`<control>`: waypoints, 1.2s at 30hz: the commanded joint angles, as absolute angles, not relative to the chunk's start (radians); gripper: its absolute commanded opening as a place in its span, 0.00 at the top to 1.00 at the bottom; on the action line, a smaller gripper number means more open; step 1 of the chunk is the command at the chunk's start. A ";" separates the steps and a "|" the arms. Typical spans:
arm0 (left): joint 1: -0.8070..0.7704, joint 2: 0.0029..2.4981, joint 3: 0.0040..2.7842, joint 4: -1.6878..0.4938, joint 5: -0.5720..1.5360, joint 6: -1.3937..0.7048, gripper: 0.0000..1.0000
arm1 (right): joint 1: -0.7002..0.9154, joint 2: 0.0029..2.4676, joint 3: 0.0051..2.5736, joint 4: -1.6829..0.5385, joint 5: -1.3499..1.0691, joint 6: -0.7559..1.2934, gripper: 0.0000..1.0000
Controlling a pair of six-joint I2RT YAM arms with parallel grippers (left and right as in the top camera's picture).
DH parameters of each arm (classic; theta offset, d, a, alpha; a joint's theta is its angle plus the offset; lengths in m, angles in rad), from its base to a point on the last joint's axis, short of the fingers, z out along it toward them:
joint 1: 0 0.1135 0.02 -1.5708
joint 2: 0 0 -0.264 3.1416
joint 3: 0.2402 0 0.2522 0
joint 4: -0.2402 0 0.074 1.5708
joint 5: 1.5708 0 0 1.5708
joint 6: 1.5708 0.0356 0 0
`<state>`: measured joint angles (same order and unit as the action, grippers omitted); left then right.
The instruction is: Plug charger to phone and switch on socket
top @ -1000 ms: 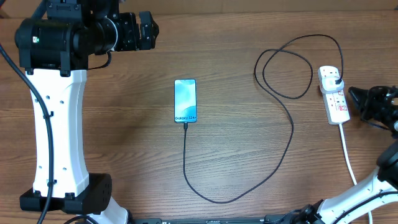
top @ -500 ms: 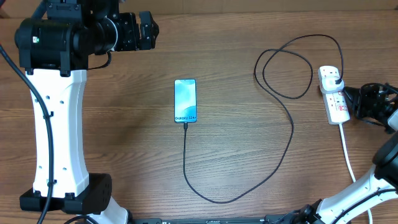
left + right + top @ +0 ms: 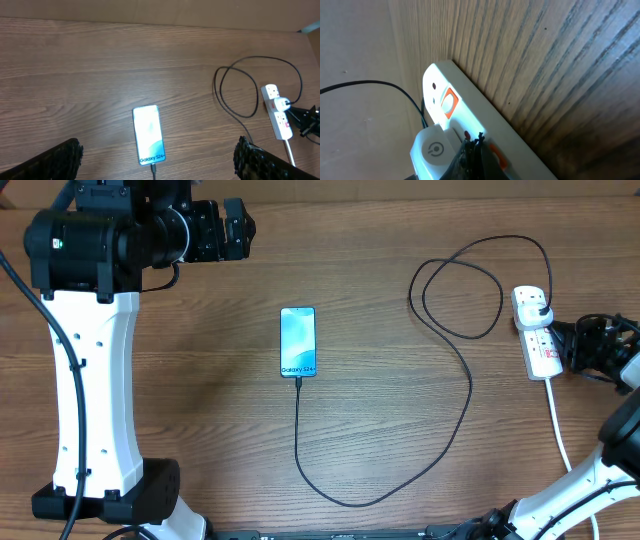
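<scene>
The phone [image 3: 298, 341] lies flat mid-table, screen lit, with the charger's tip in its bottom end. The black charger cable [image 3: 470, 395] loops right to a white adapter [image 3: 540, 307] plugged into the white socket [image 3: 535, 330]. My right gripper [image 3: 572, 345] is shut, its tips touching the socket's right side. In the right wrist view the closed fingertips [image 3: 472, 146] rest on the socket [image 3: 485, 120] beside the adapter [image 3: 432, 150], close to a small red switch [image 3: 495, 152]. My left gripper [image 3: 235, 230] is open and empty, held high, looking down on the phone [image 3: 148, 134].
The socket's thick white cord [image 3: 562, 430] runs toward the front right edge. A second orange switch [image 3: 449, 102] shows further along the strip. The left arm's white column [image 3: 95, 380] stands at the left. Bare wood lies between phone and cable loop.
My right gripper has shifted slightly at the socket and now touches its side. The phone, cable and left arm have not moved.
</scene>
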<state>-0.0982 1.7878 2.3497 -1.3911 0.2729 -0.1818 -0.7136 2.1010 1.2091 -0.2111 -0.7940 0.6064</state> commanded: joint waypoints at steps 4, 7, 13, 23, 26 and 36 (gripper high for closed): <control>-0.108 1.778 2.347 -1.388 0.281 -0.181 0.00 | -0.701 2.115 1.197 -0.212 -0.806 0.580 0.96; -0.108 1.778 2.347 -1.388 0.281 -0.181 0.00 | -0.700 2.121 1.197 -0.226 -0.816 0.567 0.96; -0.108 1.778 2.347 -1.388 0.281 -0.180 0.00 | -0.700 2.123 1.196 -0.268 -0.812 0.544 0.96; -0.108 1.778 2.347 -1.388 0.281 -0.181 0.00 | -0.700 2.123 1.196 -0.324 -0.771 0.522 0.96; -0.108 1.778 2.347 -1.388 0.281 -0.180 0.00 | -0.700 2.123 1.196 -0.324 -0.770 0.522 0.96; -0.108 1.778 2.347 -1.388 0.281 -0.181 0.00 | -0.677 2.124 1.179 -0.327 -0.757 0.520 0.96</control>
